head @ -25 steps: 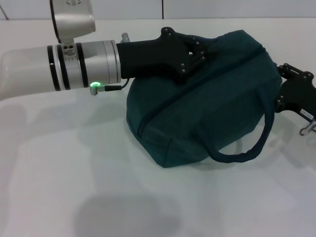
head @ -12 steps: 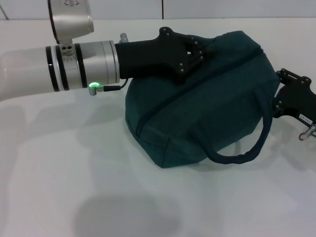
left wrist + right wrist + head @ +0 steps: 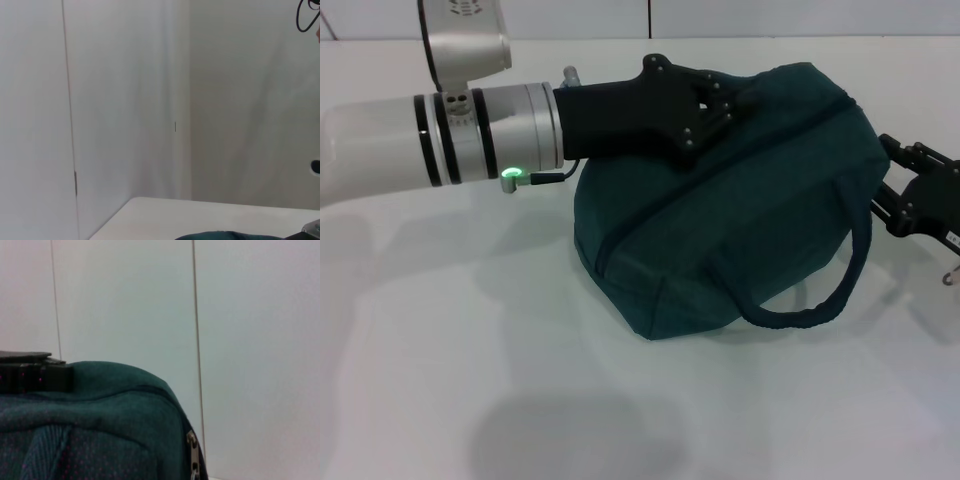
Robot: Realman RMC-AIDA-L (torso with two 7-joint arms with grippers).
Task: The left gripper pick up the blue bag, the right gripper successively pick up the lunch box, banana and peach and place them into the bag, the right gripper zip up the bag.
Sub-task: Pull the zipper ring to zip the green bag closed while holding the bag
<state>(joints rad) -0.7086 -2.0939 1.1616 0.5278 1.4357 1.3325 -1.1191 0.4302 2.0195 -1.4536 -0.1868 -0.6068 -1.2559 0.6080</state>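
The blue bag (image 3: 740, 220) lies on the white table (image 3: 470, 380), bulging, with its zipper line closed along the top. One loop handle (image 3: 820, 300) hangs down the front. My left gripper (image 3: 718, 105) reaches in from the left and is shut on the bag's top. My right gripper (image 3: 882, 178) is at the bag's right end, open, holding nothing. The right wrist view shows the bag (image 3: 100, 430) close up, its silver zipper pull (image 3: 192, 450) hanging free, and the left claw (image 3: 30, 375). The lunch box, banana and peach are out of view.
A white wall (image 3: 770, 18) runs behind the table. The left arm's silver wrist (image 3: 490, 130) spans the left side above the table. A sliver of the bag (image 3: 225, 235) shows in the left wrist view.
My right gripper has barely moved and is still at the bag's right end. The bag stayed in place. The left gripper keeps its hold.
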